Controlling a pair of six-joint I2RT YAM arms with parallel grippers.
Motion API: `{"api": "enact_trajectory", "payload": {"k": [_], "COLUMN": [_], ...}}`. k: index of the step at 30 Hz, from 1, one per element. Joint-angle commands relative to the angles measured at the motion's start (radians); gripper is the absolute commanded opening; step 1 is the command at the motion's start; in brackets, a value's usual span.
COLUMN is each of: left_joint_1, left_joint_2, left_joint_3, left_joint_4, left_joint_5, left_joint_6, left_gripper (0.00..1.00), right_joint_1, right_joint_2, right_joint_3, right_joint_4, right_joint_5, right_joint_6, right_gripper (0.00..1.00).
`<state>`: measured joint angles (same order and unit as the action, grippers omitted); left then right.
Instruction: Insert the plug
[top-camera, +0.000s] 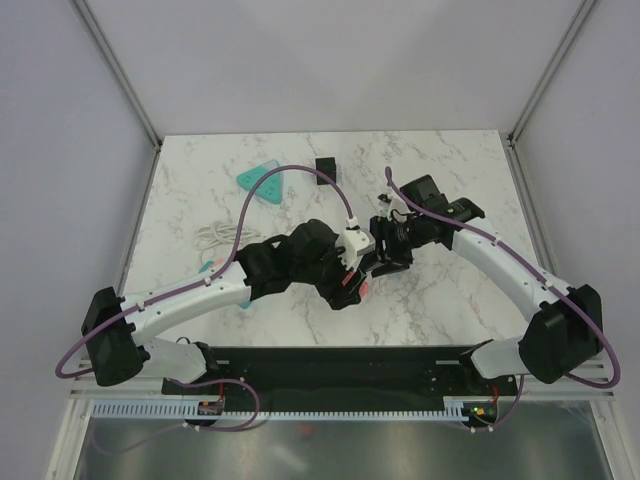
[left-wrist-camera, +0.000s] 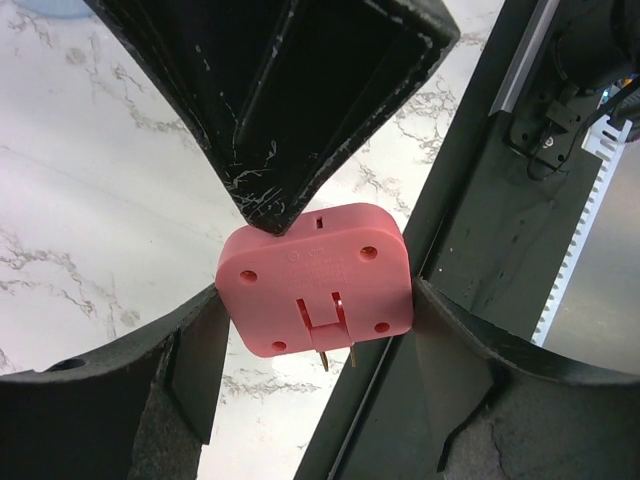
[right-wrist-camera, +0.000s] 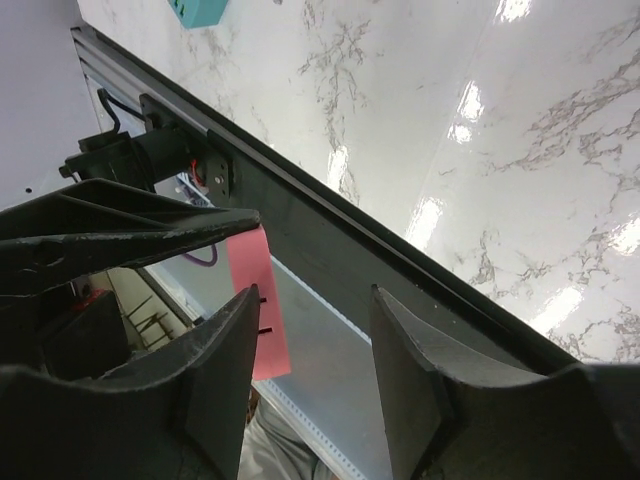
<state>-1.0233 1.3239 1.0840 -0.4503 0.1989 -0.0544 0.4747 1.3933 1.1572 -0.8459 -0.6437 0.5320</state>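
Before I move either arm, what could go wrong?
1. The left tool pinches the pink plug by its side edges, and one finger of the right tool sits at its top corner: a push there could twist it or knock it free.
2. Seen from the right wrist, the plug sits beside the open gap: closing now may miss it or clip its prongs.

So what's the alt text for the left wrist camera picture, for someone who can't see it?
A pink plug, two metal prongs at its lower edge, is clamped between the black fingers of the left gripper. A black wedge-shaped part points down onto its top left corner, above a white marble table.
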Motion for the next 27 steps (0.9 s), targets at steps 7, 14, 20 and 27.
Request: {"api": "enact_trajectory", "payload": {"k": [7,14,20,27], "left_joint_1": [-0.003,-0.003,-0.004,-0.008], "left_joint_2": [-0.015,-0.038,-0.048,-0.037], "left_joint_3": [-0.002,-0.013,-0.015,-0.013], "left_joint_4": [0.148,0.151,0.151,0.151], "left_joint_5": [-0.013,-0.019,-0.018,-0.004], "left_joint_6": [0.048,0.047,0.053,0.097], "left_gripper": [0.02,0.02,0.02,0.02], "right_joint_1": [0.016,0.015,0.016,0.021], "right_joint_2": [-0.056,-0.062,-0.056,-0.048], "right_joint_3": [0.078,0.065,0.015,-0.042], "right_joint_4": [-0.032,-0.033,-0.032,-0.03], "right_joint_5": [-0.01,-0.028,-0.102,-0.157], "right_joint_6": [0.023,0.017,-0.012,-0.046], "right_gripper": [0.6,0.57,0.53,0.47]}}
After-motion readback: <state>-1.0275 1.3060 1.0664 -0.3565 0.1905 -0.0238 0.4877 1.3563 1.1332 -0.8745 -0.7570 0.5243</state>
